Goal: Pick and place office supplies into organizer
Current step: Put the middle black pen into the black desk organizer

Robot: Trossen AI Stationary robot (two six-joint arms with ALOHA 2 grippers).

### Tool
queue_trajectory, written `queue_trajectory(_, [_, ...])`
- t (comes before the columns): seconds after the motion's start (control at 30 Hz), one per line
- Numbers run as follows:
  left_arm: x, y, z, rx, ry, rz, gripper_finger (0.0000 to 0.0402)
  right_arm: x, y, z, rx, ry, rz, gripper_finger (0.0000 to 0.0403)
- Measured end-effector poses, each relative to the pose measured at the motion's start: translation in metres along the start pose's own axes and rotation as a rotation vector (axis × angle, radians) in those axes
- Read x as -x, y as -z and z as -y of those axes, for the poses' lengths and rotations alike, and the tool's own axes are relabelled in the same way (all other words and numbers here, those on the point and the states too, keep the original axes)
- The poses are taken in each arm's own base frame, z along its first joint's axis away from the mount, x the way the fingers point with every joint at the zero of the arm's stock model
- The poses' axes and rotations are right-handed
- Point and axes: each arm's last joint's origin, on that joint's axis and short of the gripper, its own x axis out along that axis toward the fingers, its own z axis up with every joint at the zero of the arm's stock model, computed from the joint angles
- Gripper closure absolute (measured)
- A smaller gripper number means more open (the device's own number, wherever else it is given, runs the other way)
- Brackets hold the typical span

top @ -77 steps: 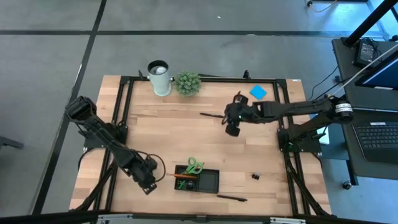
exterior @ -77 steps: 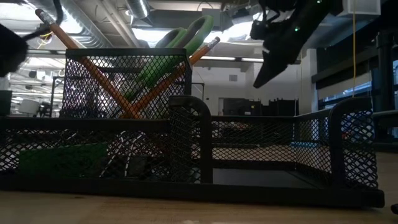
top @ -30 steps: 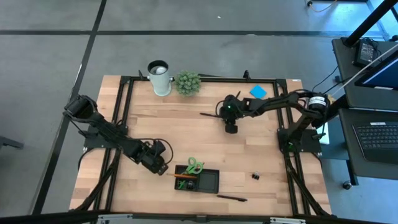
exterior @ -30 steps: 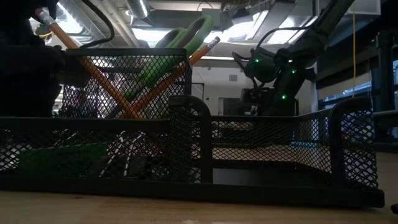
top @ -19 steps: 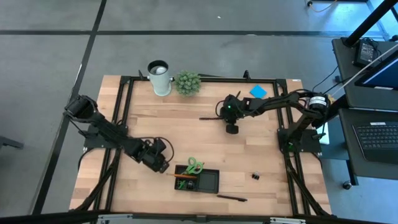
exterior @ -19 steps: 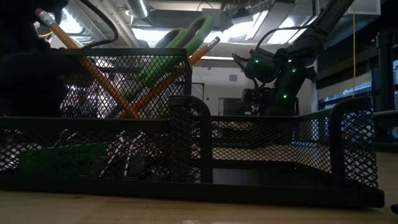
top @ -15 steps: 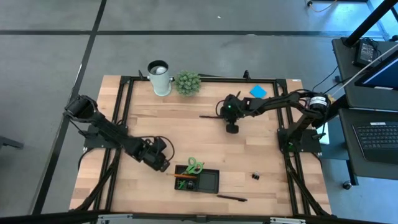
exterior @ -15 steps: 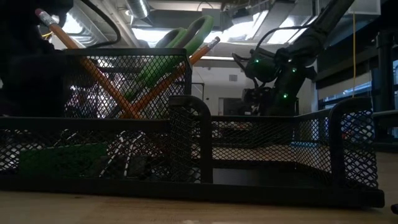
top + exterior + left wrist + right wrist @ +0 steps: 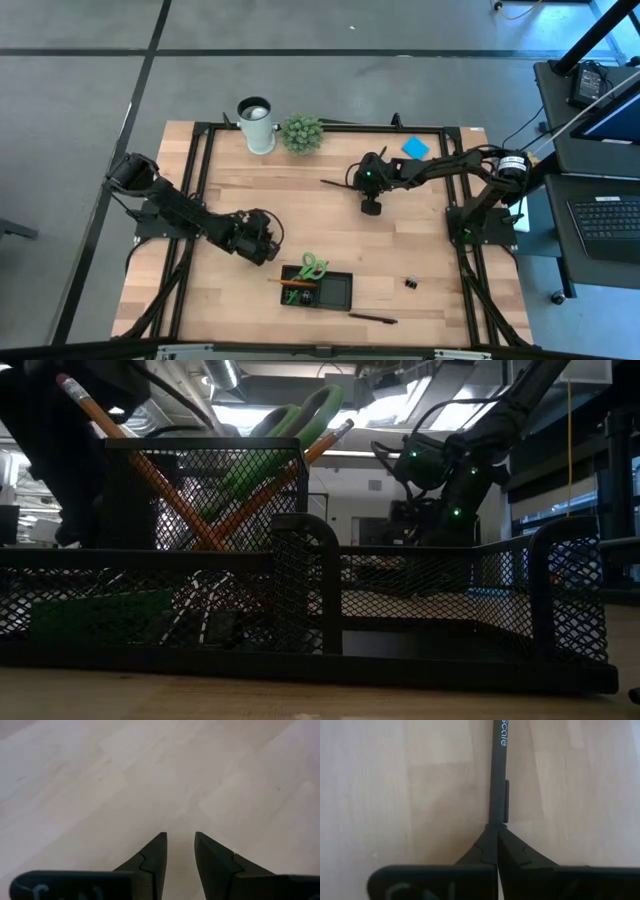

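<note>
Slim black pen (image 9: 498,780) lies flat on the bare wood toward the worktop's (image 9: 300,220) far edge, roughly mid-width, well apart from the black mesh organizer (image 9: 316,288) near the front edge. Your right end effector (image 9: 497,837) is down on it: jaws fully closed, pinching the pen at one end, barrel running straight out ahead of the fingertips.

An end grip means a long lever. My read: lift straight up before any sideways move, then watch for the free end drooping or swinging. If it sags, set down and re-grip nearer the middle. Carry slow.

At the organizer, the tall cup section already holds green-handled scissors (image 9: 285,435) and orange pencils (image 9: 140,470) crossed at angles, so approach from above, tip the pen near vertical and thread it between them; don't release until the tip is inside the mesh wall.

Left end effector (image 9: 179,851) hangs over bare wood just behind the organizer's left end, jaws partly open, holding nothing. Keep it out of the right arm's descent path.
</note>
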Motion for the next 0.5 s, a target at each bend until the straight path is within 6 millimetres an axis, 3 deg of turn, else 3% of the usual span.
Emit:
queue_trajectory(0.27, [-0.008,-0.017,-0.006,-0.057,-0.055,0.070,0.0309,0.000,-0.001,-0.001,0.004,-0.022,0.009,0.0402])
queue_trajectory(0.5, [-0.026,-0.053,-0.012,-0.181,-0.054,0.116,0.0307,0.000,-0.001,-0.001,0.006,-0.023,0.009,0.0403])
